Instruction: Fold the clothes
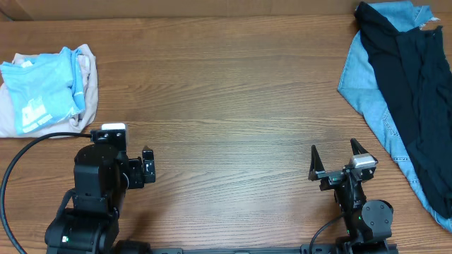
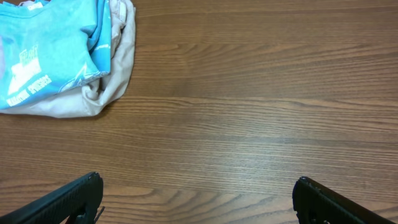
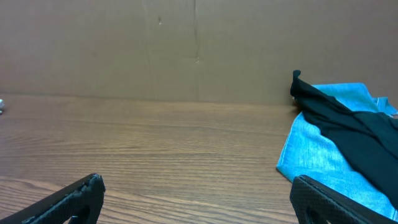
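The clothes, a light sky-blue T-shirt (image 1: 42, 85) with white lettering, lie crumpled at the table's far left on top of a beige garment. In the left wrist view the T-shirt (image 2: 50, 56) fills the upper left corner. My left gripper (image 2: 196, 186) is open over bare wood, well short of the shirt and to its right, nothing between its fingers. At the front right my right gripper (image 1: 333, 147) is also open and empty, with bare wood (image 3: 193, 186) between its black fingertips.
Beige trousers (image 1: 86, 70) lie under the T-shirt. A denim-blue and black pile (image 1: 409, 92) covers the right end of the table, close to my right gripper's right finger (image 3: 336, 202). A brown wall (image 3: 186, 50) closes the back. A black cable (image 1: 21, 159) loops at the front left.
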Tool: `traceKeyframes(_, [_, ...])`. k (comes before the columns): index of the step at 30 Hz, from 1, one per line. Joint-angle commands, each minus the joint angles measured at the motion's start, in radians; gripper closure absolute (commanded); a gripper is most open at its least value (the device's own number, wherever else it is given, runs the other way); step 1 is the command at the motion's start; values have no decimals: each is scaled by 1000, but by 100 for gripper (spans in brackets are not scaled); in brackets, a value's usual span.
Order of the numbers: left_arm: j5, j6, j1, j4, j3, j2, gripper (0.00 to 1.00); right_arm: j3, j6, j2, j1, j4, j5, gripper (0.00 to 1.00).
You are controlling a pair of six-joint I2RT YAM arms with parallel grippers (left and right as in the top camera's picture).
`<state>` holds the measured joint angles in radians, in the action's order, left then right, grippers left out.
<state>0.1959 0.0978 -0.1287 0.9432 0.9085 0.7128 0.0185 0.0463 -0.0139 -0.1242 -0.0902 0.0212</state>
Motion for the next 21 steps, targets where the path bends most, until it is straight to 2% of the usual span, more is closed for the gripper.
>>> traceKeyframes(1, [10, -15, 4, -5, -4, -1, 0, -10, 7, 11, 6, 8, 6, 0])
traceKeyframes(21, [10, -15, 4, -5, -4, -1, 0, -10, 7, -6, 1, 7, 3, 0])
